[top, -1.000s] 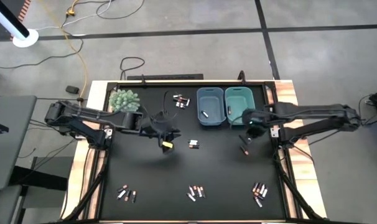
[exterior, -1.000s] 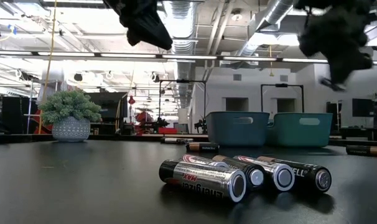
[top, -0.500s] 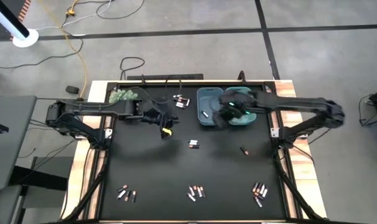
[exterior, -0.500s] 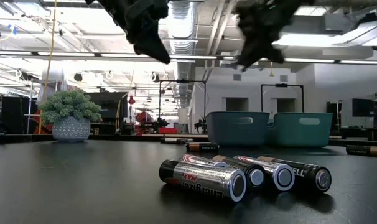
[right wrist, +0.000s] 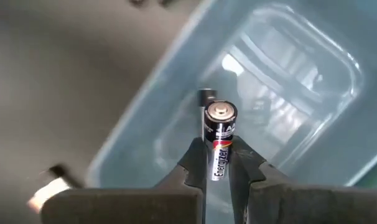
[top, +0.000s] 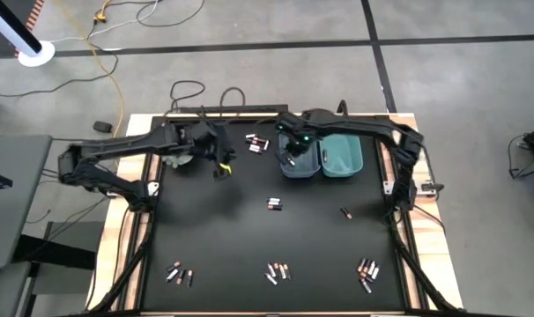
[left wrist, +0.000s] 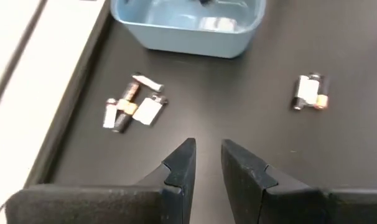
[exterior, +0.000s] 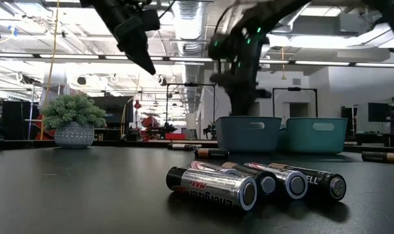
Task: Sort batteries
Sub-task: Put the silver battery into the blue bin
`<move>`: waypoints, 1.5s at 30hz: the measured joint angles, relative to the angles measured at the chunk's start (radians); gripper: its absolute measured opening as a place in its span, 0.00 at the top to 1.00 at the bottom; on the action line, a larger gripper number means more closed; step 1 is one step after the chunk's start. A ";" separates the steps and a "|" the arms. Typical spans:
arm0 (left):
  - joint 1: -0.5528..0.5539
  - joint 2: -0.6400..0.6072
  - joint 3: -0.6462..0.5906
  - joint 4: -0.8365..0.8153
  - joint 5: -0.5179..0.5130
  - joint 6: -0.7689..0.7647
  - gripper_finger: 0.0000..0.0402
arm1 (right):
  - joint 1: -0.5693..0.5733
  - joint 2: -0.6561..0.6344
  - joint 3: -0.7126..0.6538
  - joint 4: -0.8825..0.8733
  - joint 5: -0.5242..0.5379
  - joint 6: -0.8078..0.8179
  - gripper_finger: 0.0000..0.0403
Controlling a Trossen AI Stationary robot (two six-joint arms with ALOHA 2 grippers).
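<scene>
Right gripper [right wrist: 217, 163] grips a silver and black Energizer battery [right wrist: 219, 142] between its two dark fingers, jaws narrowed onto the cell. In the right wrist view the cell stands end-up over the translucent blue rectangular plastic bin [right wrist: 313, 81], with another small dark battery lying on the bin floor just behind it. In the high view this gripper [top: 291, 150] sits above centre of the frame, over the blue bin [top: 299, 166], which stands just left of the teal rectangular plastic bin [top: 341, 155].

Left gripper [left wrist: 206, 158] holds nothing; its dark fingers stand a narrow gap apart, pointing down at bare black tabletop [left wrist: 251, 130]. In the high view it [top: 221, 166] hangs left of centre, near the small green potted plant [exterior: 73, 112] that shows at the left of the low view.

Loose batteries lie in clusters on the black table [top: 214, 238]: a small group [top: 256, 141] just left of the blue bin, three at the middle, a single dark one [top: 345, 212] right of centre, and three groups along the lower edge, at the lower left [top: 180, 275], lower middle [top: 278, 272] and lower right [top: 367, 271]. In the low view several cells [exterior: 255, 184] lie side by side in the foreground, ends toward the camera.
</scene>
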 joint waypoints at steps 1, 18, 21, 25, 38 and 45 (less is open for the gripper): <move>0.014 -0.011 -0.003 0.000 0.005 0.011 0.82 | -0.009 0.023 0.002 -0.005 0.000 -0.001 0.89; 0.134 -0.058 -0.004 -0.020 0.016 0.159 0.82 | -0.040 0.114 0.003 0.005 -0.024 0.002 0.82; 0.142 -0.058 -0.004 -0.020 0.016 0.172 0.82 | -0.040 0.114 0.003 0.005 -0.025 0.002 0.81; 0.153 -0.058 -0.004 -0.019 0.015 0.174 0.82 | -0.039 0.114 0.003 0.005 -0.025 0.014 0.81; 0.159 -0.058 -0.004 -0.019 0.015 0.146 0.82 | -0.039 0.114 0.003 0.000 -0.026 0.020 0.81; 0.159 -0.058 -0.004 -0.021 0.015 0.136 0.82 | -0.039 0.114 0.003 -0.014 -0.026 -0.008 0.81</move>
